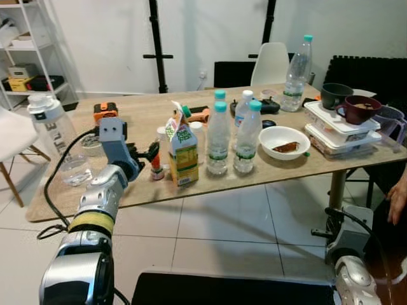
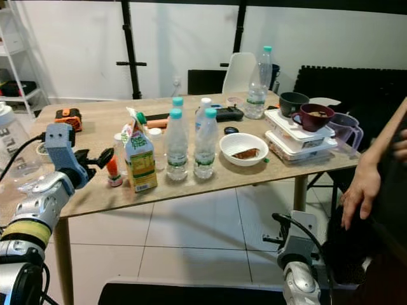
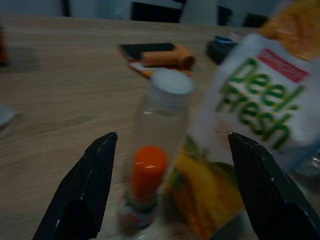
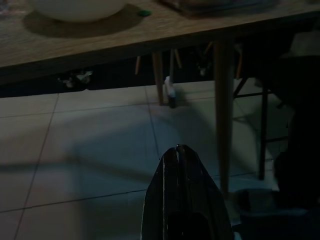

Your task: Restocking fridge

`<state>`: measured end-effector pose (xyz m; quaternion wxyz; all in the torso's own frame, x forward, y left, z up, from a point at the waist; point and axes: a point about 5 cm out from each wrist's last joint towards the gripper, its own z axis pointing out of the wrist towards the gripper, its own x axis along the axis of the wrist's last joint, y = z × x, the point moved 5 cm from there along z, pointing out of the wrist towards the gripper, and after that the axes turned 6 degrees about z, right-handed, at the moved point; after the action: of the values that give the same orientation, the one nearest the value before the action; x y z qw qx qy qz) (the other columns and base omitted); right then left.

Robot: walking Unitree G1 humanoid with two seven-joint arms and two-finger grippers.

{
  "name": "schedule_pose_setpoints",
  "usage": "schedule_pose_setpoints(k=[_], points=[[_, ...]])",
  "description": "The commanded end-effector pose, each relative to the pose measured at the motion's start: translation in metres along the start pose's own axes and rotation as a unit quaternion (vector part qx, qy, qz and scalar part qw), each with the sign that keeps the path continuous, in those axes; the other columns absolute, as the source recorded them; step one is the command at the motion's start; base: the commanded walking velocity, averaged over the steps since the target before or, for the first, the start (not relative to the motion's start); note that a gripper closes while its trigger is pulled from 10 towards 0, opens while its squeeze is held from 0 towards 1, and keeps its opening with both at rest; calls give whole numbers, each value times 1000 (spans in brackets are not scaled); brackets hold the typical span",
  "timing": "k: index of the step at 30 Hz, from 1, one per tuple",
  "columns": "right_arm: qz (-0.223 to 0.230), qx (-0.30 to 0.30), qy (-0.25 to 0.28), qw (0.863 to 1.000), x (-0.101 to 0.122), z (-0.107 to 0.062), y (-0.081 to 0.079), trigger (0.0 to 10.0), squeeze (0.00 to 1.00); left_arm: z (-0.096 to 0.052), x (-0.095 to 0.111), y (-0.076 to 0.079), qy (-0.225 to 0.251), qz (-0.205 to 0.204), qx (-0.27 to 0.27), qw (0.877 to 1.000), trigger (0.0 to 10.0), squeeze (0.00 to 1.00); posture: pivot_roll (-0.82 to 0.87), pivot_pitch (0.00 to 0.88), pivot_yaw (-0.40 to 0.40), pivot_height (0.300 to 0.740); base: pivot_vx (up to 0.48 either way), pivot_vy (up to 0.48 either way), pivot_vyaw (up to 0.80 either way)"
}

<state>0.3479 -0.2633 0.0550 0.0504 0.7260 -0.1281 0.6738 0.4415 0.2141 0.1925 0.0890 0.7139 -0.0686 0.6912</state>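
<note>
Up at the table's near edge, the left gripper (image 3: 170, 185) had its black fingers spread wide, pointing at a small orange-capped bottle (image 3: 146, 187) standing between them but untouched. Its wrist camera revealed a clear white-capped bottle (image 3: 162, 112) just behind, pressed against the juice carton (image 1: 183, 152). From the head, water bottles (image 1: 218, 138) stood beside the carton on the wooden table (image 1: 127, 121). Low beneath, the right gripper (image 4: 181, 155) hung pressed together above floor tiles.

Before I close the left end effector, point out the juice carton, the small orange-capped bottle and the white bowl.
juice carton (image 1: 183, 152): left eye view, front face.
small orange-capped bottle (image 3: 147, 167): left wrist view, orange cap.
white bowl (image 2: 226, 147): right eye view, near-left rim.
</note>
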Motion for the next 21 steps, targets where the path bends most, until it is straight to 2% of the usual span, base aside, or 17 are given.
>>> schedule_pose_setpoints(k=[1, 5, 6, 9, 15, 19, 21], points=[[-6, -4, -10, 1000, -5, -4, 6, 10000, 0, -2, 7, -8, -1, 26, -5, 1000, 10000, 0, -101, 73, 9, 740, 0, 0, 0], [-5, -12, -8, 1000, -4, -5, 11, 10000, 0, 1, 5, -6, -17, 78, -13, 997, 10000, 0, -103, 78, 11, 740, 0, 0, 0], [-6, -13, -8, 1000, -4, -5, 11, 10000, 0, 1, 4, -10, -23, 101, 1, 995, 10000, 0, -106, 87, 11, 740, 0, 0, 0], [-6, -9, -7, 1000, -4, -6, 9, 10000, 0, 1, 3, -20, -27, 122, 41, 991, 10000, 0, -117, 99, 11, 740, 0, 0, 0], [-11, -5, -2, 1000, -1, -10, 9, 10000, 0, -4, -13, -30, -54, 124, 70, 988, 10000, 0, -135, 122, 10, 740, 0, 0, 0], [-12, -6, -2, 1000, -2, -12, 11, 10000, 0, -5, -14, -31, -48, 107, 75, 990, 10000, 0, -138, 127, 7, 740, 0, 0, 0], [-15, -6, -4, 1000, -2, -14, 13, 10000, 0, -5, -11, -31, -32, 79, 77, 993, 10000, 0, -142, 136, 4, 740, 0, 0, 0]])
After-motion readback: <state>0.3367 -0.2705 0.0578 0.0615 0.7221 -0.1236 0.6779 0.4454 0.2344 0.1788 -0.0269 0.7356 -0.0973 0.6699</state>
